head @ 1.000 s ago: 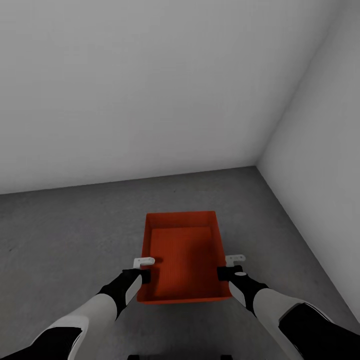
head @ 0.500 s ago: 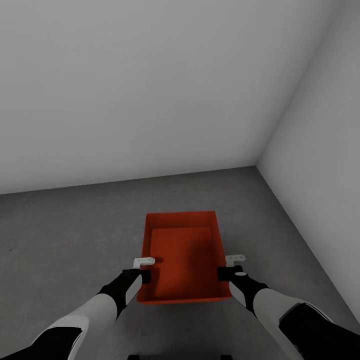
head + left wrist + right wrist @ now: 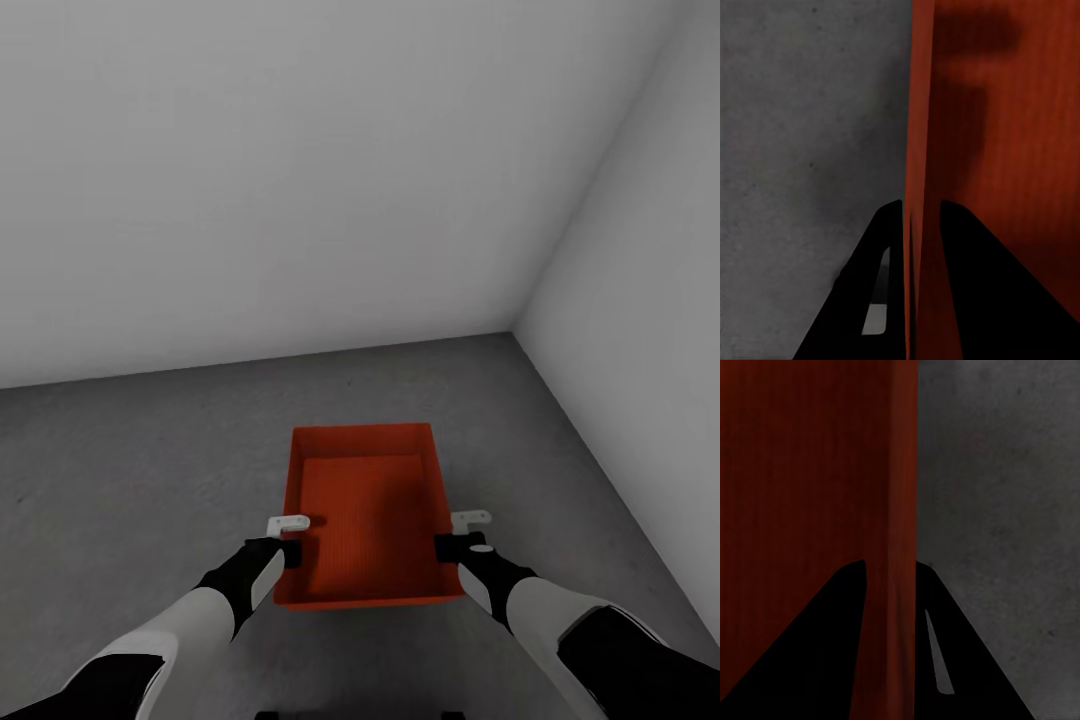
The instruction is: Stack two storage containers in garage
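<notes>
A: Nearest?
B: The left gripper (image 3: 288,540) clamps the bin's (image 3: 365,505) left wall, the right gripper (image 3: 452,535) its right wall (one finger (image 3: 975,285) inside, one outside).
A: And the bin?
B: Held between them over the grey floor (image 3: 130,470), near the far right corner of pale walls (image 3: 300,180).

Left claw (image 3: 288,538) clamped, right claw (image 3: 452,534) clamped, both arms forward

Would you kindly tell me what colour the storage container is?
The storage container is plain orange-red, with no pattern; the head view shows it best.
</notes>
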Controlling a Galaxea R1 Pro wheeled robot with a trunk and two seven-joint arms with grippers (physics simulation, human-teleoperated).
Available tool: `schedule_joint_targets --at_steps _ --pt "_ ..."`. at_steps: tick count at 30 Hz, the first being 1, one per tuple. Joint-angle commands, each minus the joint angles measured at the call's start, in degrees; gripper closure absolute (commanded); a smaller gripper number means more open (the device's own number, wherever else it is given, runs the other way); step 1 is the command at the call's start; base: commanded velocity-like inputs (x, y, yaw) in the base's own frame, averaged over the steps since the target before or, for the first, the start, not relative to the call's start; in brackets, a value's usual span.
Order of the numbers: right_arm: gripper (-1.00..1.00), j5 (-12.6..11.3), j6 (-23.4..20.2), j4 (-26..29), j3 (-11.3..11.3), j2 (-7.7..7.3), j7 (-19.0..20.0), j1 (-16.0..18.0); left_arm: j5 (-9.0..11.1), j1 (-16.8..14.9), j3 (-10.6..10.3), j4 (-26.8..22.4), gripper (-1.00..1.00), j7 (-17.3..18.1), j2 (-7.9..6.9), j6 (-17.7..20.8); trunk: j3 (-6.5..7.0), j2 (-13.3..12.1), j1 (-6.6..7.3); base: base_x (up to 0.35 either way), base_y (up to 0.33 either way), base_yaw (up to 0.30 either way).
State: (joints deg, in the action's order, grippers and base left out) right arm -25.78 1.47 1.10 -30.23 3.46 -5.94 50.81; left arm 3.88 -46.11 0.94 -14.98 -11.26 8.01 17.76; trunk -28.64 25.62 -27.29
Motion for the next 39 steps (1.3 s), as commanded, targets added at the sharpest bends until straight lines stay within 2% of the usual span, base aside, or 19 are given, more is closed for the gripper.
schedule_joint_targets --at_steps 1,39 --pt "1.0 -1.11 0.29 -1.19 0.87 0.02 -0.74 0.06 -1.68 -0.02 -0.32 -0.31 1.0 -1.39 -0.01 -0.02 -0.26 0.51 -0.25 0.0 0.0 0.0" --pt "1.0 -1.11 0.29 -1.19 0.84 0.05 -0.66 0.06 -1.68 -0.01 -0.32 -0.31 1.0 -1.31 -0.01 0.09 -7.08 15.75 -8.59 0.0 0.0 0.0"
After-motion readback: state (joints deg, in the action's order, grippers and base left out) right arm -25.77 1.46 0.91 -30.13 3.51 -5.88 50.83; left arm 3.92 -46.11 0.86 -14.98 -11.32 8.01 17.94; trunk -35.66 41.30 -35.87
